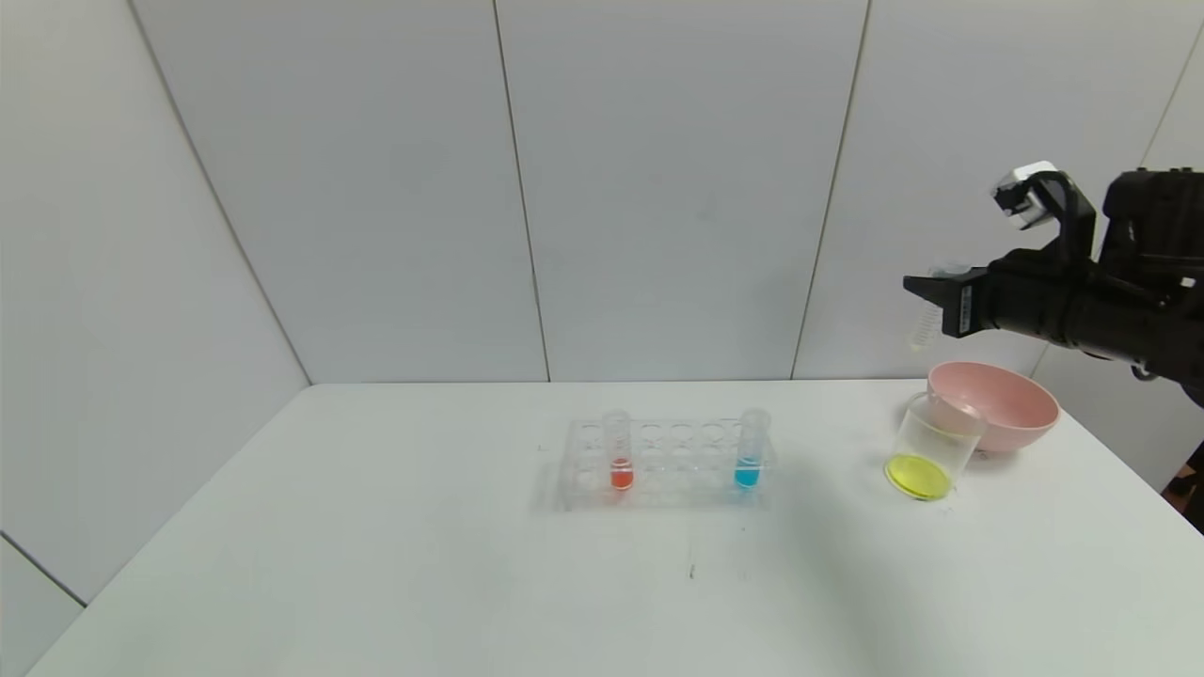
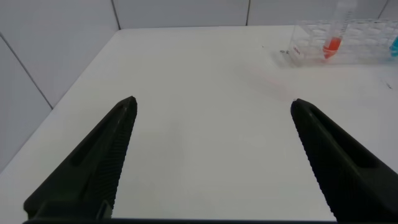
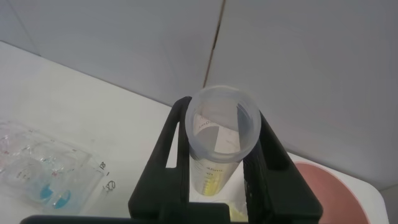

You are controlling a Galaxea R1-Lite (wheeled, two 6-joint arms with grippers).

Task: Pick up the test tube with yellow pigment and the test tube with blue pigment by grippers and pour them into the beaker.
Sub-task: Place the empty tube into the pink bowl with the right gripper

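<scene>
Right tool (image 1: 931, 299) gripping tube (image 3: 221, 140) (emptied), above beaker (image 1: 931, 447)

**Right arm holds a tube high above the beaker**

The right gripper (image 1: 933, 299) hangs in the air above the beaker (image 1: 931, 451), clamped on a nearly drained clear test tube (image 1: 926, 324). Yellow liquid pools in the beaker's bottom. A pink bowl (image 1: 997, 404) sits just behind it. In the rack (image 1: 663, 465) stand the blue tube (image 1: 750, 449) and a red-orange tube (image 1: 618, 451).
</scene>
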